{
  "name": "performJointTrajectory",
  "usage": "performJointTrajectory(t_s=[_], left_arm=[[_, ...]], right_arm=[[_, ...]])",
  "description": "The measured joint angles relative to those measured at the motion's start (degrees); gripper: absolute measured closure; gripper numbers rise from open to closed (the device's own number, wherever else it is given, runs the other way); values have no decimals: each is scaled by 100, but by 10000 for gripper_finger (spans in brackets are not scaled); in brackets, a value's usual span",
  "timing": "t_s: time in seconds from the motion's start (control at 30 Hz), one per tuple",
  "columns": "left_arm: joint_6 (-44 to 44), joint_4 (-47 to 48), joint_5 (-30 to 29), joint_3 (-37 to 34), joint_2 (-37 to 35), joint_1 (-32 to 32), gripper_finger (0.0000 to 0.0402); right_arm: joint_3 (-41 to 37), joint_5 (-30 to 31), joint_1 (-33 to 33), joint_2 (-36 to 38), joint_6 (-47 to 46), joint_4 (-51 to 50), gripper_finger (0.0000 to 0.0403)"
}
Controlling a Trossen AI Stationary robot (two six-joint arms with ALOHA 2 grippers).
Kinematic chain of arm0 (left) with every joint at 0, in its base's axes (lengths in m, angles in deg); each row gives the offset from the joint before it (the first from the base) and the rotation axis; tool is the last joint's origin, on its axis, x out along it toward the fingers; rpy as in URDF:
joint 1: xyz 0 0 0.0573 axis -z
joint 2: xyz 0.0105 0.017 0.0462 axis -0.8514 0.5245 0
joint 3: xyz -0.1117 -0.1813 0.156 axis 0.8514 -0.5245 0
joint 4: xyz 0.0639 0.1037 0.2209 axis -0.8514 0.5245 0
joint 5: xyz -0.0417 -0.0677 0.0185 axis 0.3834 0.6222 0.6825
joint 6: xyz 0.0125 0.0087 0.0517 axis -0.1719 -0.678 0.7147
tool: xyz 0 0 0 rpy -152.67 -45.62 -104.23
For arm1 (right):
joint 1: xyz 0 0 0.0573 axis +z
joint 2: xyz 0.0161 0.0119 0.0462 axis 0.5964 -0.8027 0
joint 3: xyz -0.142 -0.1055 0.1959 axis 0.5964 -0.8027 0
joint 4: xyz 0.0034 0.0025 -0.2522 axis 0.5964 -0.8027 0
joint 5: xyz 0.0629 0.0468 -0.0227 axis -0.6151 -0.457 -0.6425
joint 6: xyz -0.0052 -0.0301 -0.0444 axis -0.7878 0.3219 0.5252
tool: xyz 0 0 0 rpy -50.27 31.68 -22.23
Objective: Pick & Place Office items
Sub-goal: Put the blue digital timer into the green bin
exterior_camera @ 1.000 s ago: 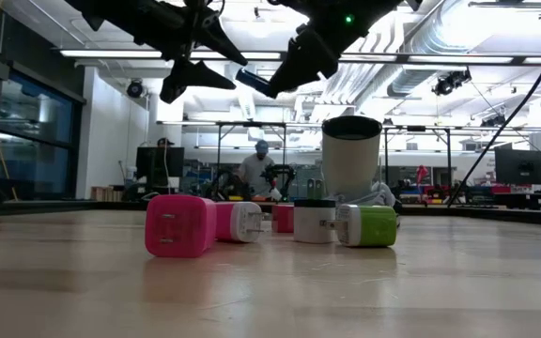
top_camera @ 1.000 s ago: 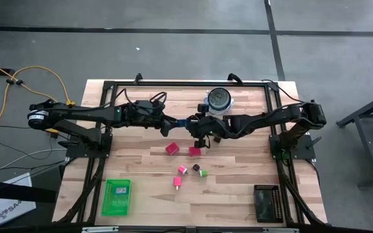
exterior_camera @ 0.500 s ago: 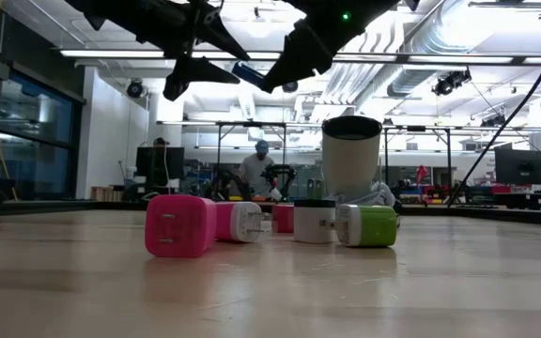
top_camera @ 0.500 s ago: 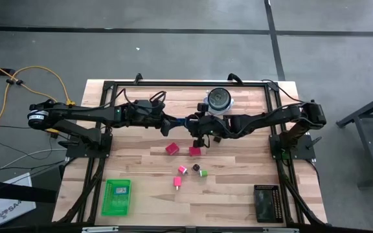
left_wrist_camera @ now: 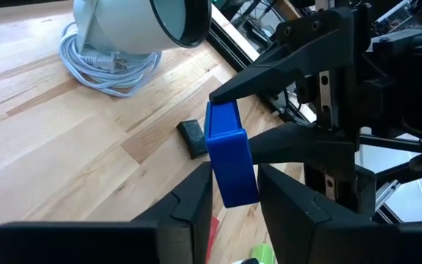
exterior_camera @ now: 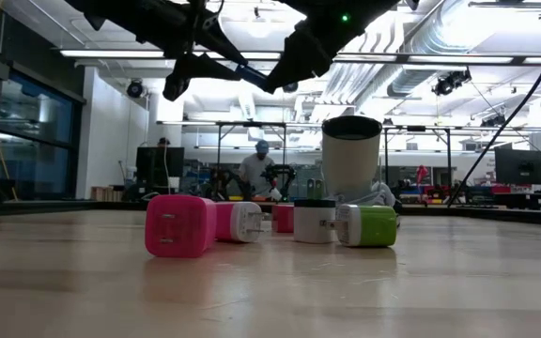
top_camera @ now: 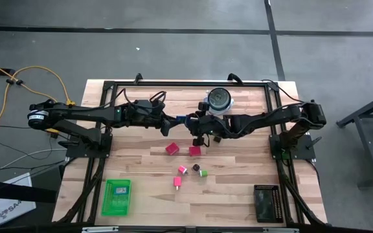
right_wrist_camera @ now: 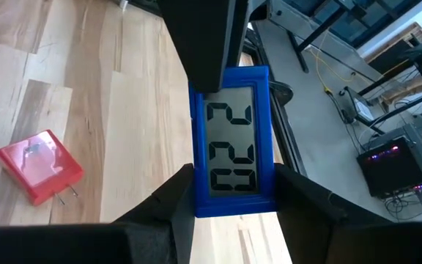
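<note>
A blue digital clock (top_camera: 181, 120) showing "220" (right_wrist_camera: 231, 154) hangs in the air over the table's far middle, between both grippers. My right gripper (right_wrist_camera: 233, 205) is shut on one end of it, and my left gripper (left_wrist_camera: 234, 194) is closing on the other end. On the table lie two red blocks (top_camera: 171, 148) (top_camera: 194, 151), pink-and-white pieces (top_camera: 182, 169) (top_camera: 177, 182), a green and dark piece (top_camera: 200, 170), and a small dark rectangle (left_wrist_camera: 193, 138). In the low view a pink adapter (exterior_camera: 180, 225) and a green one (exterior_camera: 374, 225) rest on their sides. My left gripper is closing its two fingers around the clock's end nearest it (left_wrist_camera: 237, 187), coming level from the table's left. One finger (right_wrist_camera: 204, 44) lies over the display side. The clock is lifted clear. My right gripper pinches the clock's other end by its two long side edges (right_wrist_camera: 196, 198), coming level from the table's right. Its fingers (left_wrist_camera: 269, 73) lie along the clock. The clock is held clear of the table, about level.
A round white object with a dark top (top_camera: 219, 99) and its coiled white cord (left_wrist_camera: 108, 62) stand just beyond the grippers. A green tray (top_camera: 116, 196) sits at the near left and a black tray (top_camera: 267, 202) at the near right. A black frame (top_camera: 186, 83) rims the table.
My left gripper has risen slightly, and its fingers have narrowed onto the clock's free end. My right gripper has lifted the clock slightly toward the left arm.
</note>
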Motion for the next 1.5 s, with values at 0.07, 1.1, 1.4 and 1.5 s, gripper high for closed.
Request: performJointTrajectory(t_s=[0.07, 1.1, 1.4, 1.5], left_arm=[[0, 2, 2, 0, 0, 0, 300], [-112, 15, 44, 0, 0, 0, 341], [-90, 17, 52, 0, 0, 0, 341], [-90, 17, 52, 0, 0, 2, 341]], right_arm=[[0, -13, 0, 0, 0, -2, 255], [0, -2, 37, 0, -37, -55, 255], [0, -20, 39, 0, -44, -66, 247], [0, -24, 39, 0, -44, -83, 246]])
